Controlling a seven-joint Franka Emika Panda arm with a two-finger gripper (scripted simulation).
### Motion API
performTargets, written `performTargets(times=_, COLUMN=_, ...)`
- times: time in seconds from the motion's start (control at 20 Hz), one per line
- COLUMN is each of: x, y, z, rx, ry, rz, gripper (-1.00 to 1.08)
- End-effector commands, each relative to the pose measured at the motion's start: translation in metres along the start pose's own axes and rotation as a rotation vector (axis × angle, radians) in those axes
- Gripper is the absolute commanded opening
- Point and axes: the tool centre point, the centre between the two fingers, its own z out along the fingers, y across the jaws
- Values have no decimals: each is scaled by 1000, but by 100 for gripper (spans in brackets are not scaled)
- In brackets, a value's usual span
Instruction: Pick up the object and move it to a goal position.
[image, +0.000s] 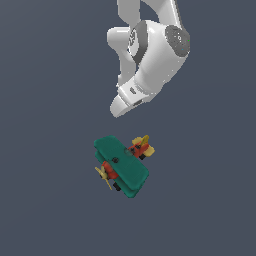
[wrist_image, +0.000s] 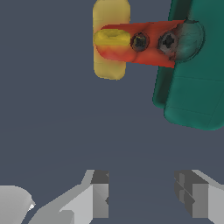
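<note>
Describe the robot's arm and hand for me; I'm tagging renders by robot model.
The arm is glossy white with rounded, bulbous links and a dark grey circular joint cap. No cables are visible. The hand has two blocky fingers, light grey with darker grey inner faces.

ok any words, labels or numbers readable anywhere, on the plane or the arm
None. The toy biplane carries no lettering on its wings, body or tail in either view, and the arm's white casing above it is blank too. The end effector shows no markings.
</note>
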Motion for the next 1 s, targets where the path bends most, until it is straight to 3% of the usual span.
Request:
performTargets(times=0.0, x=3, y=1, z=4, rx=-22, ry=-32, rz=-64, gripper=28)
performTargets(times=0.95, x=29, y=11, z=30, rx=-155, ry=-273, rz=-521, gripper=28)
